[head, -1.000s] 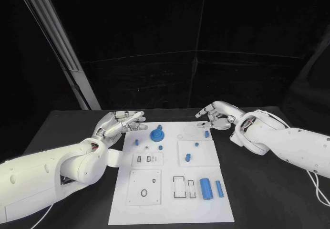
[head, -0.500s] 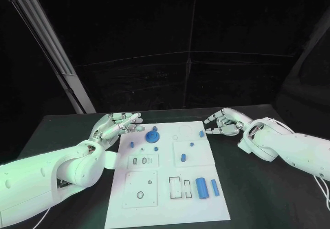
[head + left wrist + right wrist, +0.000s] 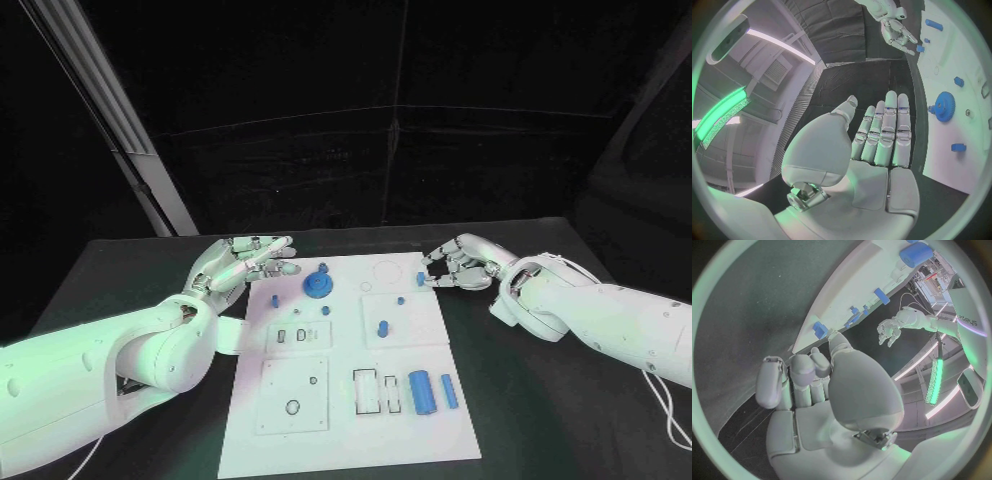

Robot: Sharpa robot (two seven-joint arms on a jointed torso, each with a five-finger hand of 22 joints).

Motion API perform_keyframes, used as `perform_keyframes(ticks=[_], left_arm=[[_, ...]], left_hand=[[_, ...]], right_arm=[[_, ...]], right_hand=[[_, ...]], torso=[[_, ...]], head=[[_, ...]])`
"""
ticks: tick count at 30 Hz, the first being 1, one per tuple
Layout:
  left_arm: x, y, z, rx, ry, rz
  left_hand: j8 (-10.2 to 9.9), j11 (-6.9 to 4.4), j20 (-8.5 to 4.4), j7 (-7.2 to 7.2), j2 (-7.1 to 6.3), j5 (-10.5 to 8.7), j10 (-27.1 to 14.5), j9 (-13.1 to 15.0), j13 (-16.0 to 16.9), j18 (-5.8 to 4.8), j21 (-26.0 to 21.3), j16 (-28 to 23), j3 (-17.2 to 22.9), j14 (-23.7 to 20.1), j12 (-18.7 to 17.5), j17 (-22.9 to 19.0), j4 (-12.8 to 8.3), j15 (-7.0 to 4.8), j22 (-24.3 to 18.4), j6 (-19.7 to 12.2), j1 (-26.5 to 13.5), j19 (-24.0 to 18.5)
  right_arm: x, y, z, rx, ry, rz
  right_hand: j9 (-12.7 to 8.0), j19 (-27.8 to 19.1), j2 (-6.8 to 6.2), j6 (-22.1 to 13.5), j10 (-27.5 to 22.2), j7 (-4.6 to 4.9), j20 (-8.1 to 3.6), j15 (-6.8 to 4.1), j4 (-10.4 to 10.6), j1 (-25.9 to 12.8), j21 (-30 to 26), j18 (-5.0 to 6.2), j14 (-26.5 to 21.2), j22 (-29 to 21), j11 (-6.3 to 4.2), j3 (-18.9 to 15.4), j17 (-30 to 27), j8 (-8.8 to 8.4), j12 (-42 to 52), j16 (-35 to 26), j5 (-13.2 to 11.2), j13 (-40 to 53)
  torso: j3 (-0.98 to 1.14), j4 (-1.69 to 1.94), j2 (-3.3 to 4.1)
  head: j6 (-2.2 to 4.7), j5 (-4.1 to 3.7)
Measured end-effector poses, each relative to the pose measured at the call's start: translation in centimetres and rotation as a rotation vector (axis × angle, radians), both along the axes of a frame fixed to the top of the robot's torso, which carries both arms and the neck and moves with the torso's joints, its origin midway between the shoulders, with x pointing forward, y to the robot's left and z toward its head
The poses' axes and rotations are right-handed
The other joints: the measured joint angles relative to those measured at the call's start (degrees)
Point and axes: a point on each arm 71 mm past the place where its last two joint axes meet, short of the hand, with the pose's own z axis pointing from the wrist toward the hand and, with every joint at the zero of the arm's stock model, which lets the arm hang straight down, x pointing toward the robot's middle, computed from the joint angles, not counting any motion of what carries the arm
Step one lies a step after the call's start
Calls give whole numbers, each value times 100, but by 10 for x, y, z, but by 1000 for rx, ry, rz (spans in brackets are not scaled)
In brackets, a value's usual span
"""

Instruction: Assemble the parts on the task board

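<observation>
black table, white task board lying mid-table

gear blocks board's far-left, near end prob. open

No legible text — arm marking perhaps, unreadable.

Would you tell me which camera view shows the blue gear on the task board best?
The left wrist view: the blue gear is large, its teeth distinct. The head view shows it small, on the task board. In the right wrist view I cannot identify it.
</observation>
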Motion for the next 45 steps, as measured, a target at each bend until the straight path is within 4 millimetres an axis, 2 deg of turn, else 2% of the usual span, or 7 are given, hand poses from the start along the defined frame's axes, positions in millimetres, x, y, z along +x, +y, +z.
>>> perform_keyframes(ticks=[5, 9, 13, 15, 23, 28, 45], left_arm=[[0, 0, 0, 0, 0, -1], [0, 0, 0, 0, 0, 0], [0, 0, -1, 1, 0, 1], [0, 0, -1, 0, 1, 0], [0, 1, -1, 0, 1, 2], [0, 1, -1, 0, 2, 1], [0, 1, -1, 1, 3, 1]], left_hand=[[0, 0, 0, 0, 0, 0, 0, 0, 0, 0, 0, 0, 0, 0, 0, 0, 0, 0, -1, 0, 0, 0], [0, 0, 0, 0, 0, 0, 0, 0, 0, 0, 0, 0, 0, 0, 0, 0, 0, 0, -5, 0, 0, 0], [0, 0, 0, 0, 0, 0, 0, 0, 0, -1, 0, 0, 24, 0, 0, 8, -24, 0, -9, 0, 0, 0], [0, 0, 0, 0, 0, 0, 0, 0, 0, 0, 0, 0, 24, 0, 0, 8, -24, 0, -9, 0, 0, 0], [0, 0, 0, 0, 0, 0, 0, 0, 0, 0, 0, 0, 24, 0, 0, 7, -24, 0, -9, 0, 0, 0], [0, 0, 0, 0, 22, 0, 0, 0, 0, -1, 0, 0, 24, 0, 0, 7, -24, 0, -8, 0, -22, 0], [0, 0, 0, 0, 22, 0, 0, 0, 0, 0, -23, 0, 24, 0, 0, 13, -24, 0, -13, 0, -22, 0]], right_arm=[[3, 2, -2, 0, 4, -2], [4, 4, -4, -3, 9, -1], [6, 7, -5, -6, 18, 3], [6, 8, -6, -7, 22, 5], [7, 7, -8, -16, 37, 8], [7, 9, -9, -22, 44, 16], [9, 14, -11, -34, 49, 28]], right_hand=[[0, 0, 2, -37, 1, 6, 0, 0, 0, 2, 0, 0, 0, 0, -1, 0, 11, 0, 0, 0, -81, 11], [8, 0, 108, -37, 1, 6, 0, 0, -41, 108, 0, -1, 0, 5, -1, 41, 29, 0, 0, 0, -236, 24], [16, 0, 136, -15, 1, -17, 0, 0, -85, 136, 0, 0, 0, 12, -1, 85, 45, 38, 7, 0, -322, 40], [26, 0, 192, 64, 3, -23, 0, 0, -135, 192, 0, 0, 0, 17, -2, 103, 61, 38, 30, 0, -370, 56], [45, 0, 231, 248, 35, -46, 0, 1, -212, 230, 0, -1, 1, 50, -35, 179, 83, 130, 68, 0, -441, 87], [48, 22, 295, 410, 54, -62, -21, -16, -277, 295, 0, -1, 19, 73, -54, 245, 114, 154, 97, 0, -618, 116], [47, 42, 318, 570, 95, -106, -41, -21, -313, 317, 0, -1, 24, 113, -94, 317, 171, 178, 155, 44, -672, 174]], torso=[[-7, 0, 1], [-8, 0, 1], [-10, -1, 1], [-10, -1, 1], [-11, -2, 0], [-10, -8, 0], [-8, -14, 3]], head=[[-19, 0], [-29, 0], [-28, -8], [-27, -9], [-52, -1], [-57, 22], [-81, 4]])
